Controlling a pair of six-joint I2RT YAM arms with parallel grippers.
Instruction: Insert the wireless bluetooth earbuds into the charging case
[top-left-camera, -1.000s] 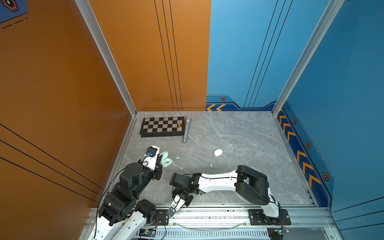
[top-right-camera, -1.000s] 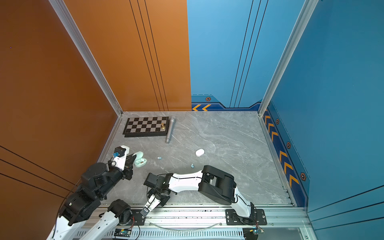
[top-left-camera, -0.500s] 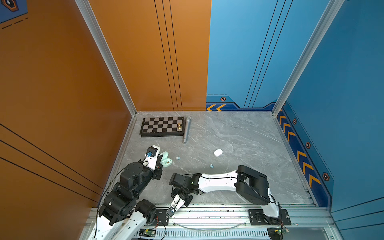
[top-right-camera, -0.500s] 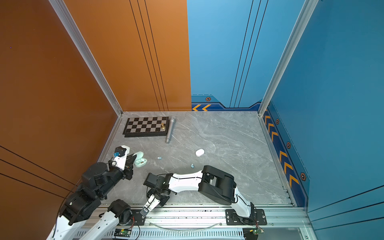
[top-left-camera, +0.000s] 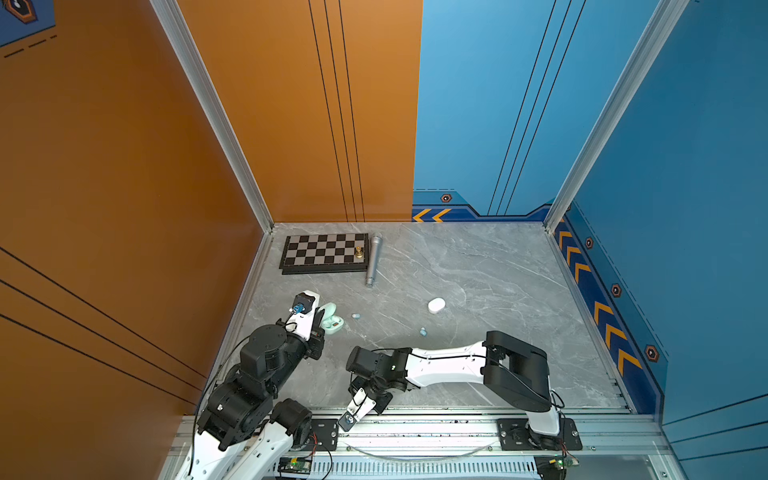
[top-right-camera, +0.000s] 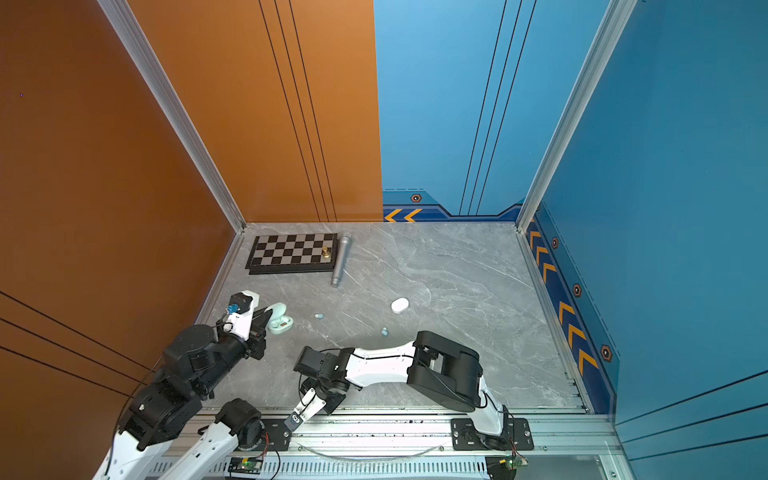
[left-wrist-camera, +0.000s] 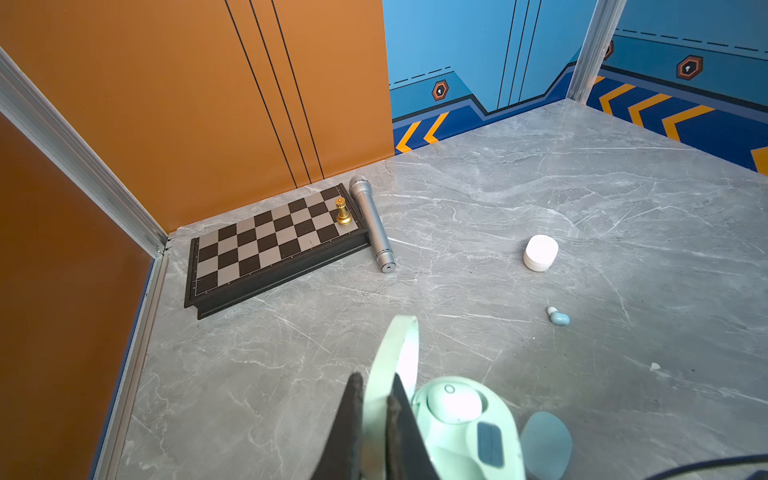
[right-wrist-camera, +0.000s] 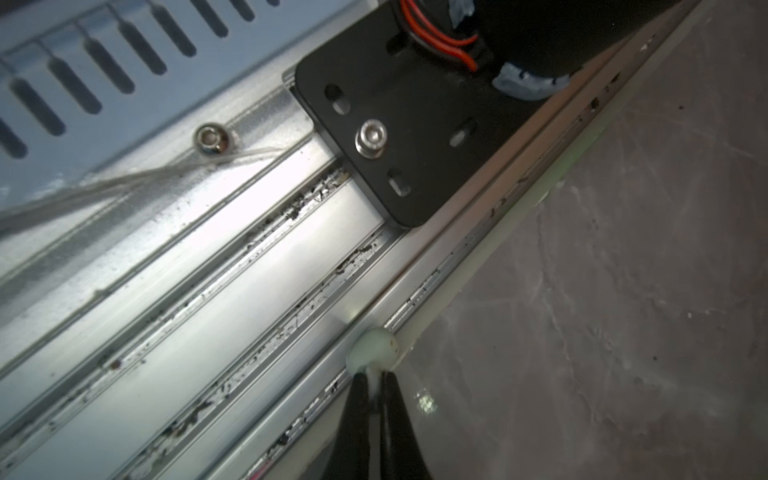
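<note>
A mint green charging case (top-left-camera: 332, 323) (top-right-camera: 280, 322) lies open at the left of the table. My left gripper (left-wrist-camera: 376, 399) (top-left-camera: 321, 322) is shut on its raised lid (left-wrist-camera: 395, 353). In the left wrist view one pale earbud (left-wrist-camera: 453, 401) sits in the case base, beside a dark empty slot (left-wrist-camera: 490, 444). My right gripper (right-wrist-camera: 374, 378) (top-left-camera: 374, 401) is at the table's front edge, shut on a pale green earbud (right-wrist-camera: 372, 347) that touches the edge. Two light blue earbuds (top-left-camera: 355, 316) (top-left-camera: 423, 331) lie loose on the table to the right of the case.
A closed white case (top-left-camera: 436, 305) lies mid-table. A chessboard (top-left-camera: 324, 253) with a gold piece (top-left-camera: 359, 252) and a silver microphone (top-left-camera: 372, 259) sit at the back left. An aluminium rail (right-wrist-camera: 249, 270) with a black bracket (right-wrist-camera: 395, 124) runs along the front edge.
</note>
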